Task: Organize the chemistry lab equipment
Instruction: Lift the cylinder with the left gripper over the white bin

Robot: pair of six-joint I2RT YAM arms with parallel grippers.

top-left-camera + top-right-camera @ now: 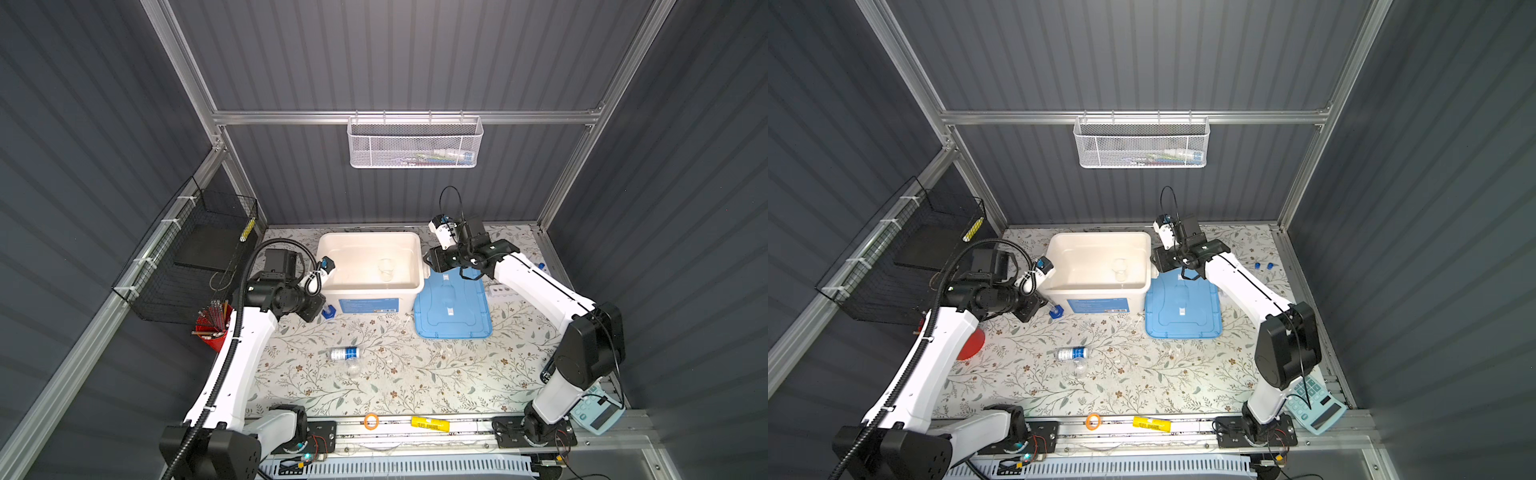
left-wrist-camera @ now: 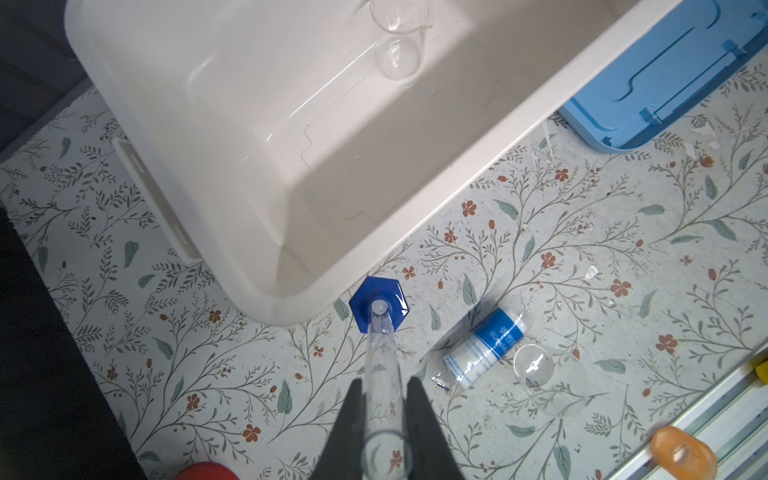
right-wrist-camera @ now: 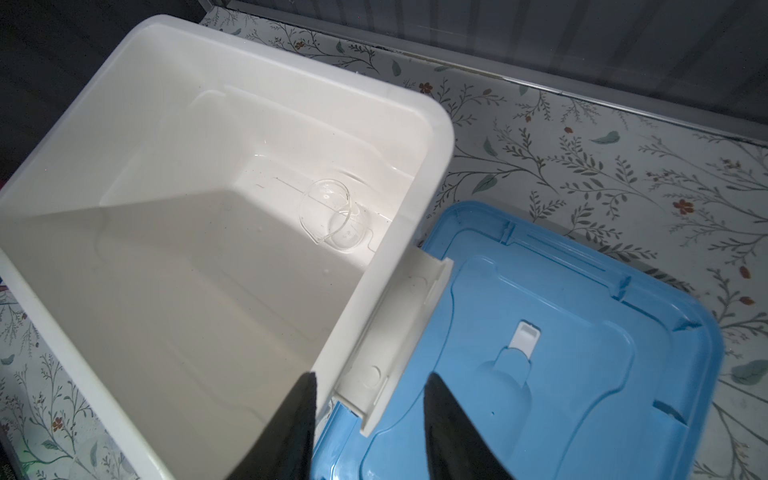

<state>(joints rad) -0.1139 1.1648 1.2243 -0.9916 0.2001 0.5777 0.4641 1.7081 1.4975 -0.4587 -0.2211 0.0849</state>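
The left gripper (image 2: 384,436) is shut tight on the tall clear cylinder (image 2: 380,353). Its two dark fingers (image 2: 353,428) press on the top part of the glass, one on each side. The cylinder's blue six-sided foot (image 2: 378,305) points away from the gripper, just beside the near left corner of the white tub (image 3: 291,62). In both top views this spot is left of the middle, and the foot (image 1: 328,311) peeks out below the arm. I cannot tell if the foot touches the table. The right gripper (image 3: 374,432) sits at the right side of the tub, a bit above the middle of both top views. Its jaws stand apart with the tub's side handle (image 3: 395,332) between them, one finger over the inside of the tub and one over the blue lid (image 3: 582,332). I cannot tell if they squeeze the handle. Inside the tub, near its right wall, is one small clear beaker. It is well apart from both grippers. The white bottle with a blue label (image 1: 345,353) lies on its side on the flowery table, below the tub in both top views. A round flask (image 1: 353,368) lies just beside it. The blue lid lies flat, just right of the tub. A white rack with holes (image 1: 503,289) peeks out beside the right arm.
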